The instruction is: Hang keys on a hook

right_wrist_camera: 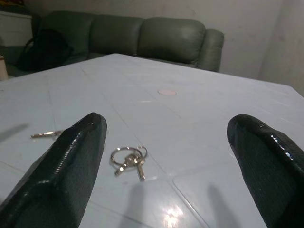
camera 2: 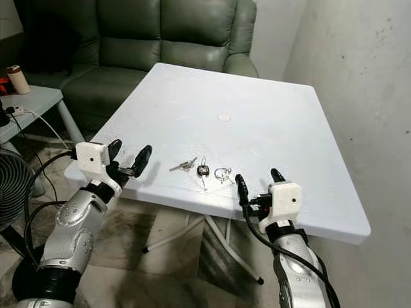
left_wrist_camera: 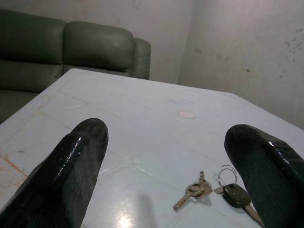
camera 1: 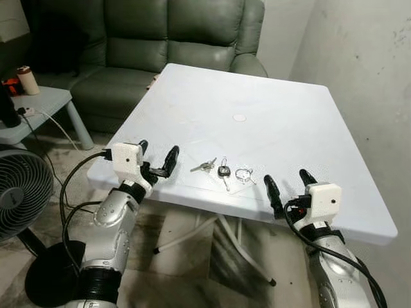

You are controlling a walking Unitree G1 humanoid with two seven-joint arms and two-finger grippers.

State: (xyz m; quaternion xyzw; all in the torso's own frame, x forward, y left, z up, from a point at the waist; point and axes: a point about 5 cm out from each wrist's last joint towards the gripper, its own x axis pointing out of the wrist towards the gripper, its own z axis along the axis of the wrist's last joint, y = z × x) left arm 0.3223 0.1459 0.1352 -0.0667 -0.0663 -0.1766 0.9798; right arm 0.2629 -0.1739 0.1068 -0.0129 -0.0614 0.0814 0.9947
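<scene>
3 sets of keys lie in a row near the front edge of a white table [camera 1: 308, 122]. The silver keys [camera 1: 203, 166] point their long axis toward the left gripper [camera 1: 157, 160]. The black-headed key [camera 1: 223, 172] points at the near edge. The ring of small keys [camera 1: 244, 174] lies nearest the right gripper [camera 1: 288, 183]. Both grippers hover spread wide, grasping nothing, flanking the keys. The head views show a green sofa [camera 1: 160, 38] and a fan [camera 1: 22, 189]; the right wrist view shows the ring's 2 small keys clearly.
</scene>
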